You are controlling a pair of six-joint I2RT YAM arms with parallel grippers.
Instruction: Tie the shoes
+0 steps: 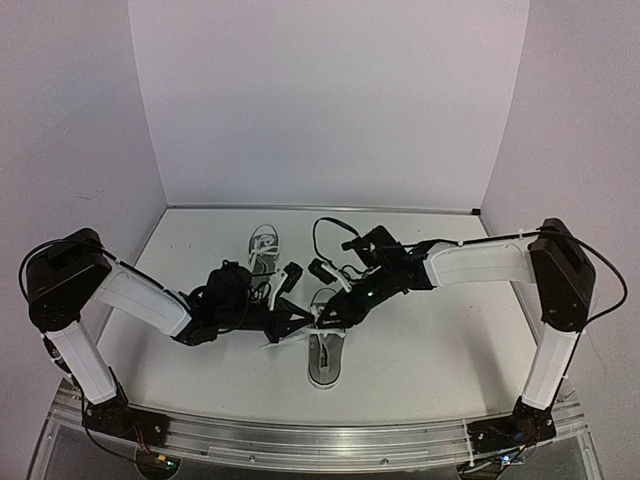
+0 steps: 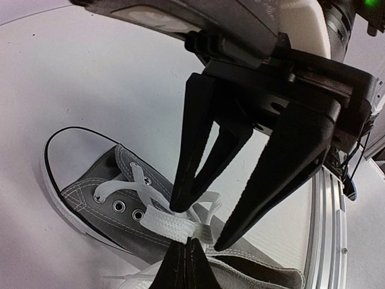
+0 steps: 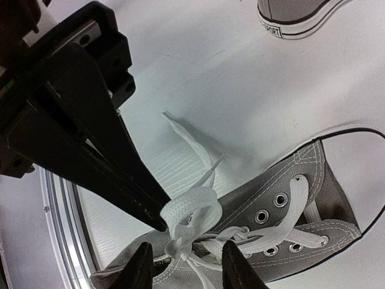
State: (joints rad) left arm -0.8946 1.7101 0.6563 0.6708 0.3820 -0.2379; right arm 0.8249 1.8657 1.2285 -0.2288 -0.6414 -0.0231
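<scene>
Tying the near shoe (image 1: 322, 365), low in the centre of the top view, seems the step in hand. At left, the left fingers (image 3: 120, 162) are pressed together, pinching a loop of white lace (image 3: 189, 211) over this shoe. The right fingers (image 3: 142, 268) stand spread on both sides of the knot (image 3: 183, 247). Next they probably must close on the loop and pull. The second shoe (image 1: 262, 245) lies further up, apart.

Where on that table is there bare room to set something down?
Right of the near shoe the table lies bare; so does the strip in front of the left arm, and the far left corner beside the far shoe. The middle is crowded: left pincer and right pincer meet over the near shoe's lace.
</scene>
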